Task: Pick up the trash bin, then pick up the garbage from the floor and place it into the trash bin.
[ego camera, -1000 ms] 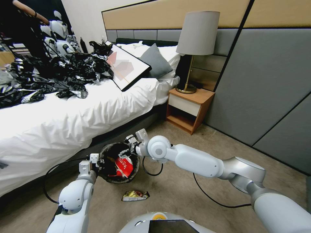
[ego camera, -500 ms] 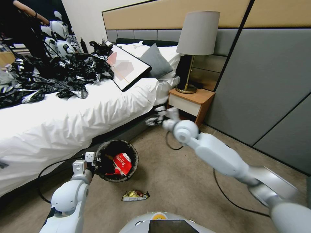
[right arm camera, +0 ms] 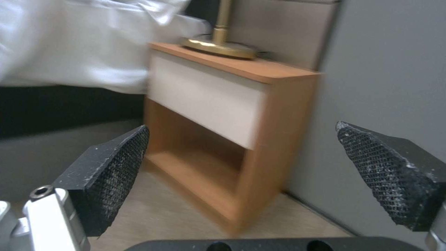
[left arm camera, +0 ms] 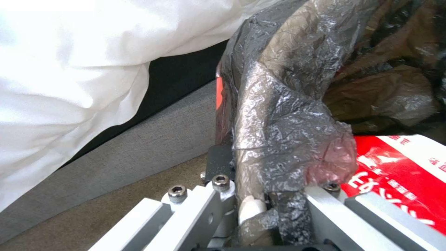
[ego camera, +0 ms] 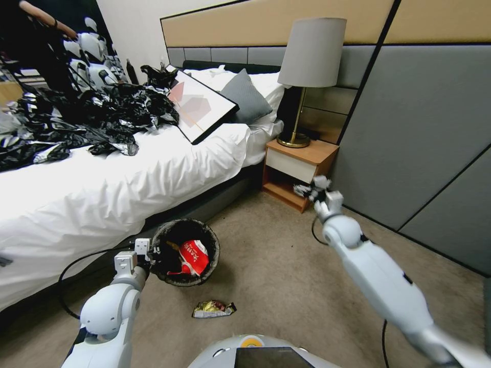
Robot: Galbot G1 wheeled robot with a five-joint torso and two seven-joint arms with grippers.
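Observation:
The trash bin (ego camera: 180, 223), lined with a crinkled black bag, is held up off the carpet beside the bed. My left gripper (ego camera: 146, 250) is shut on its near rim; the left wrist view shows the fingers (left arm camera: 218, 198) clamped over the bag-covered rim (left arm camera: 278, 122). A red-and-white snack wrapper (ego camera: 193, 257) (left arm camera: 399, 170) lies inside the bin. A gold foil wrapper (ego camera: 213, 308) lies on the floor just in front of the bin. My right gripper (ego camera: 313, 188) hangs open and empty in the air by the nightstand, its black pads (right arm camera: 116, 174) wide apart.
The bed (ego camera: 128, 174) with white sheets runs along the left, with a heap of black plastic bags (ego camera: 92, 117) and a framed picture (ego camera: 202, 107) on it. A wooden nightstand (ego camera: 296, 171) (right arm camera: 218, 97) with a lamp (ego camera: 307, 76) stands against the grey wall. A black cable (ego camera: 66, 276) trails on the carpet.
My right arm has swung up and away from the bin toward the nightstand, open, leaving the red wrapper in the bin. The left gripper has kept its hold on the rim.

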